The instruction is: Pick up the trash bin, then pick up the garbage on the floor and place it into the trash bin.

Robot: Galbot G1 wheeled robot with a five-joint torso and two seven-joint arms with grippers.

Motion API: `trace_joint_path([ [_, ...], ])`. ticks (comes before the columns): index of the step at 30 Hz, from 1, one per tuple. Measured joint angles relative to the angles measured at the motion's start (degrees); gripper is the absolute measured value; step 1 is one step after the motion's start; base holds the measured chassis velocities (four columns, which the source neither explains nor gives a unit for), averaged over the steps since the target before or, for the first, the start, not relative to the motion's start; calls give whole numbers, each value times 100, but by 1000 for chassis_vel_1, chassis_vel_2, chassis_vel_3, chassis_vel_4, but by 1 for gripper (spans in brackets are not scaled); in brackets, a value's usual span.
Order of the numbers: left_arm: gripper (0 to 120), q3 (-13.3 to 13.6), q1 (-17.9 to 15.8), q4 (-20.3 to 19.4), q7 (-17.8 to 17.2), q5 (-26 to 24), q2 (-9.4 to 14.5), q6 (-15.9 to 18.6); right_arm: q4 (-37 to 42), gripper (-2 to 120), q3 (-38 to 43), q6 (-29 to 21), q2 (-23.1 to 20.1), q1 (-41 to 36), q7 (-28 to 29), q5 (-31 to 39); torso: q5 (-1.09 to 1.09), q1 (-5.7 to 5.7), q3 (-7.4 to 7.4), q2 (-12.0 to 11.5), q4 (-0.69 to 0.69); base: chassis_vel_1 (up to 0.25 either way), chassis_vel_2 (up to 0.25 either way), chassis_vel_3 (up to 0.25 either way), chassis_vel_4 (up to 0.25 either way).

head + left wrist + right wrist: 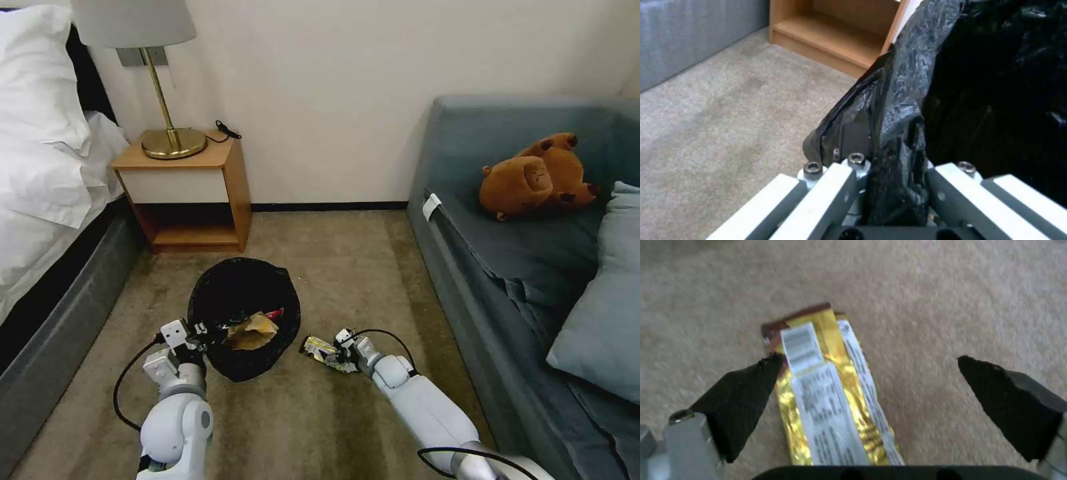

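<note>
- Your left end effector (200, 328) sits lower left of centre in the head view, clamped on the near-left rim of the trash bin (243, 327).
- Left wrist view confirms it: the crinkly black bag (907, 110) of the bin is pinched between the closed fingers (835, 186).
- The bin is on the carpet (333, 260), centre of the head view, in front of the wooden nightstand (190, 190).
- Inside the bin you can see crumpled tan paper (252, 331) and a bit of red packet (275, 313) at its right edge. Anything else in there, can't tell.
- Your right end effector (337, 353) is low at centre-right of the head view, down at the carpet, over the yellow bar wrapper (320, 348).
- Right wrist view: fingers spread wide, holding nothing. The wrapper (831, 390) lies flat on the carpet between them, label side up, touching or just beside one black pad (746, 390), well apart from the other.
- The wrapper is just right of the bin, outside it.
- Brown teddy bear (537, 175) lies on the blue sofa (520, 267), upper right.
- Bed (40, 167) along the left edge, lamp (153, 73) on the nightstand.
</note>
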Motion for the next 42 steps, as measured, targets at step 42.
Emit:
trace_joint_path([
  [42,2,-20,132,-115,-14,-8,1,-33,-927,70,556,554,182,-94,-601,-373,1,0,-1,2,1,0,0,0,0],
])
